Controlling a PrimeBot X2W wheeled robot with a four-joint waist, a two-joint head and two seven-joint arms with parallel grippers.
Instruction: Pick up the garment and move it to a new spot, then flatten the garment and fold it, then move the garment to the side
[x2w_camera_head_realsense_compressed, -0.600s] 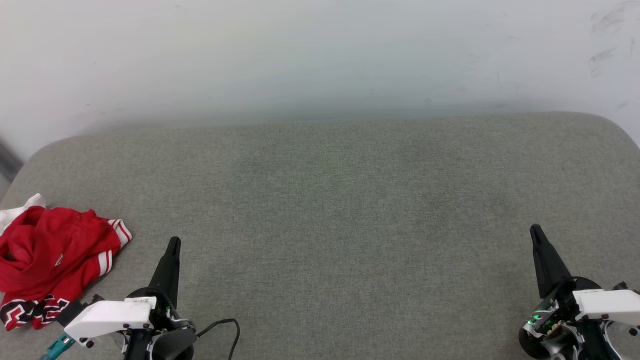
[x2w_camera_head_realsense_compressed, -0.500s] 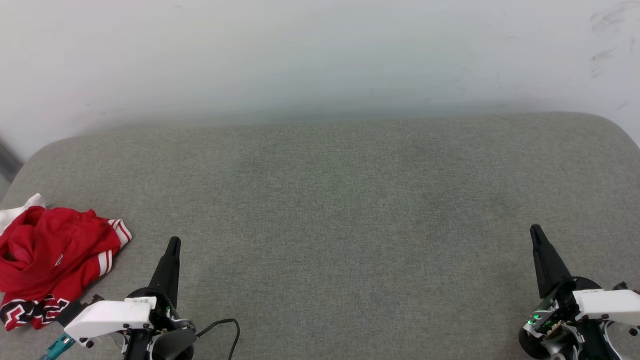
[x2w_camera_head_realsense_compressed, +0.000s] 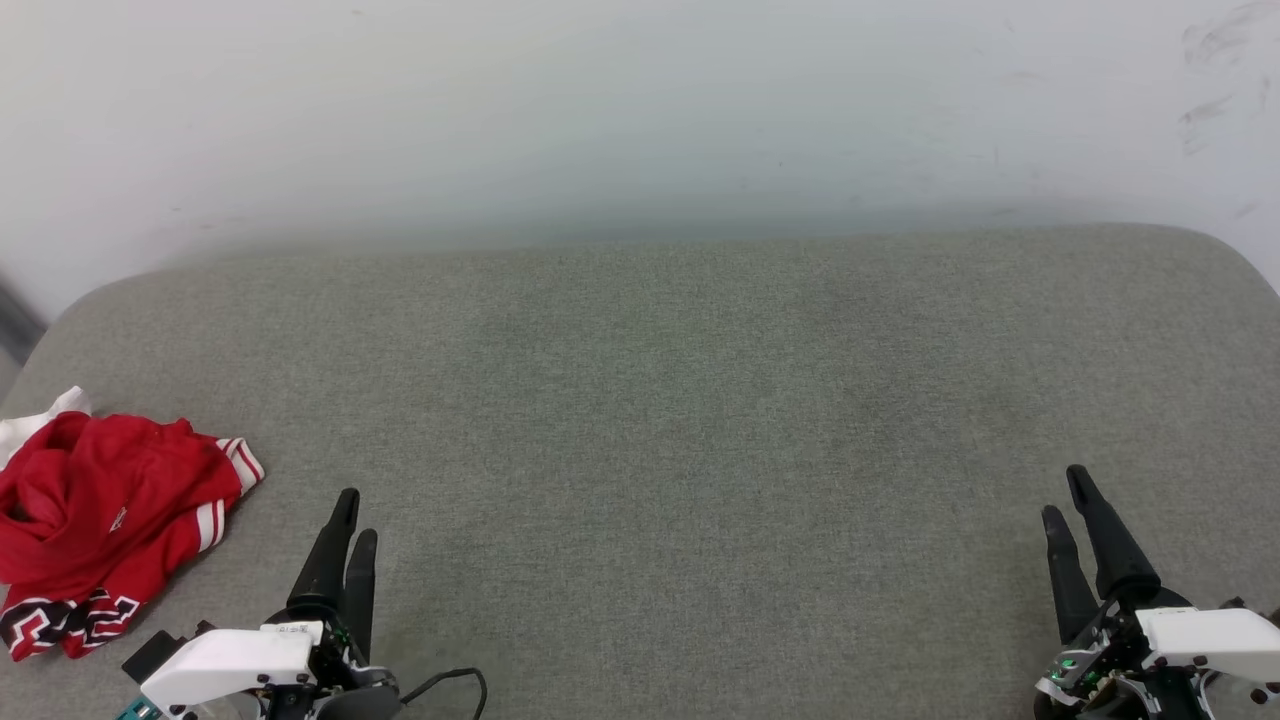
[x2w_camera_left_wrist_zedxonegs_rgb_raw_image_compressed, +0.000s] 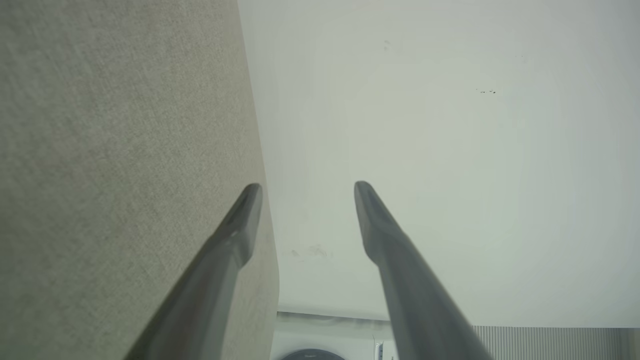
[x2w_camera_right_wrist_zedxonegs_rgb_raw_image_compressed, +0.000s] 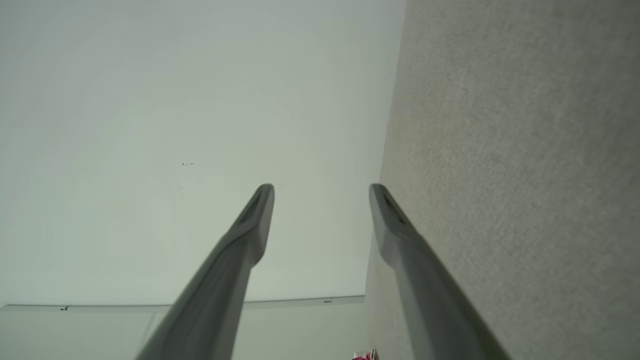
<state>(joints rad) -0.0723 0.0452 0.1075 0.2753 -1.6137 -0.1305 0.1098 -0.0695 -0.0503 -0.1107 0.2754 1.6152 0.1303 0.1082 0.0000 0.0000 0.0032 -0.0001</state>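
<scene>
Black-fingered left gripper (x2w_camera_head_realsense_compressed: 358, 513) and right gripper (x2w_camera_head_realsense_compressed: 1063, 489), both parted, empty, above cushion (x2w_camera_head_realsense_compressed: 640, 400).

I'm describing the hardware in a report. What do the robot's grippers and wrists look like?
The left gripper and right gripper each have two long, dark, tapering fingers with rounded tips. Behind each sits a white angular housing over black mechanism. The left one has a small label, a looping black cable and a teal connector; green lights glow on the right.
</scene>
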